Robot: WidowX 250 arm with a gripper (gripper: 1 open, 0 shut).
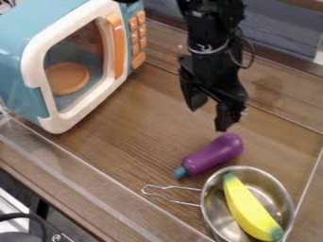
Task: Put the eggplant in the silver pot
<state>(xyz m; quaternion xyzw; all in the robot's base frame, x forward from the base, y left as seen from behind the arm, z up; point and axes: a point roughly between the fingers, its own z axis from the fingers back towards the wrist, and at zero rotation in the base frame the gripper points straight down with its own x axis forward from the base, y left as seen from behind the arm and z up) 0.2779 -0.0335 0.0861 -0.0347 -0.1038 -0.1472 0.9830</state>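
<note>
The purple eggplant (213, 154) lies on the wooden table, just left of and above the silver pot (222, 225), near the pot's rim. A yellow banana-shaped toy (250, 211) lies inside the pot, and the pot's wire handle (168, 194) sticks out to the left. My black gripper (211, 107) hangs above the eggplant, pointing down, its fingers open and empty. It is apart from the eggplant, a short way above it.
A teal toy microwave (63, 59) with its door closed stands at the back left, an orange disc inside it. A clear raised edge runs along the table's front left side. Bare wood lies between the microwave and the eggplant.
</note>
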